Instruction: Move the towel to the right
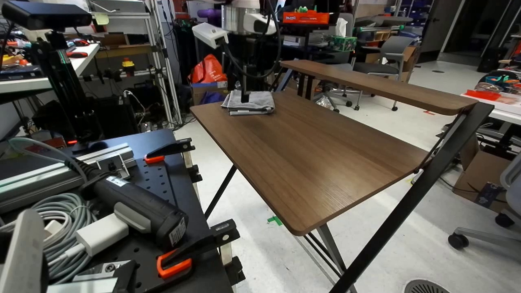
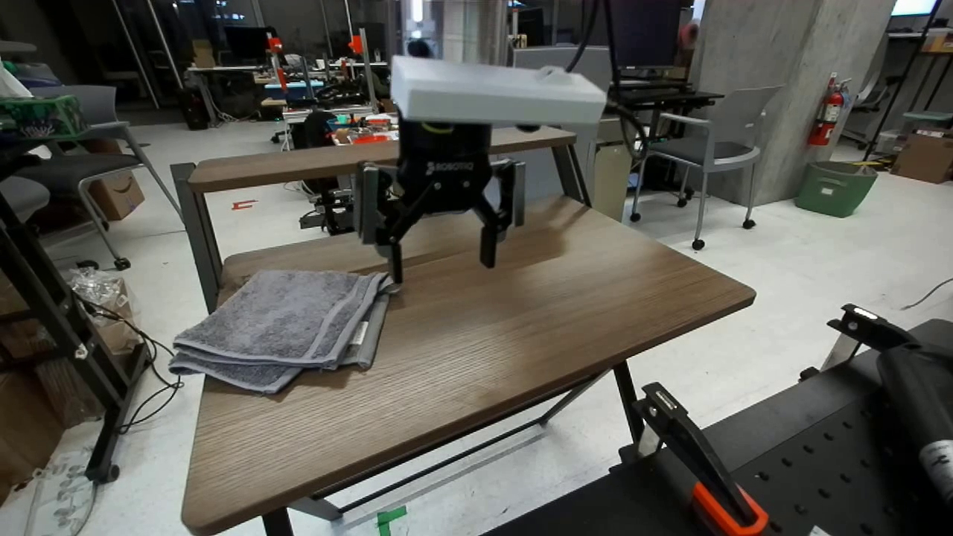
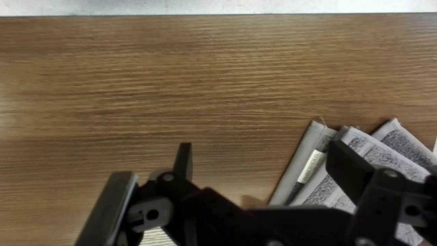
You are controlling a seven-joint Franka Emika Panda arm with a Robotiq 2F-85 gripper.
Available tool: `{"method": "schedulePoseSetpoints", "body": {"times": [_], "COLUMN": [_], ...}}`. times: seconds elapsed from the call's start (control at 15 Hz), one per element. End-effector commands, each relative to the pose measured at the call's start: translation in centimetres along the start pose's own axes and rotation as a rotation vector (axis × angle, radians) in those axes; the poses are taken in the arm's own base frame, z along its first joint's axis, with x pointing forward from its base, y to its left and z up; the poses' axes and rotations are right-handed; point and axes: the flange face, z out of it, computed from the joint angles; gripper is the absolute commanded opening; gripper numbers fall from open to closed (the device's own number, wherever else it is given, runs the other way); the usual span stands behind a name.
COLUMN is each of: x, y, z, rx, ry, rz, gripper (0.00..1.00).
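Observation:
The towel is a folded grey cloth lying flat on the brown wooden table. It shows in both exterior views (image 1: 260, 103) (image 2: 287, 320), near one end of the tabletop (image 1: 317, 158). In the wrist view the towel (image 3: 382, 155) is at the lower right, with a pale label on its edge. My gripper (image 2: 442, 264) is open and nothing is between its fingers. One finger is over or beside the towel's labelled edge; the other is over bare wood. In the wrist view the gripper (image 3: 261, 148) hides part of the towel. Whether a fingertip touches the towel cannot be told.
A raised wooden shelf (image 1: 378, 85) runs along one long side of the table, also in an exterior view (image 2: 298, 171). A black workbench (image 1: 163, 179) with orange-handled clamps (image 1: 175, 264) stands beside the table. An orange-red bag (image 1: 207, 71) is behind the towel's end.

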Motion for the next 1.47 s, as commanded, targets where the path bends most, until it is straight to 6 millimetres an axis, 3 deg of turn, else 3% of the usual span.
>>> {"method": "schedulePoseSetpoints", "body": {"times": [0.0, 0.33, 0.6, 1.07, 1.4], "x": [2.9, 5.6, 7.7, 9.4, 10.2], "y": [-4.5, -9.6, -12.1, -13.5, -12.7], "z": [2.4, 3.7, 4.9, 9.1, 9.2], "rx": [0.010, 0.032, 0.041, 0.016, -0.020], "ry": [0.016, 0.068, 0.113, 0.112, 0.111], "rz": [-0.023, -0.041, -0.032, -0.017, -0.001], "gripper": [1.00, 1.00, 1.00, 1.00, 1.00]}}
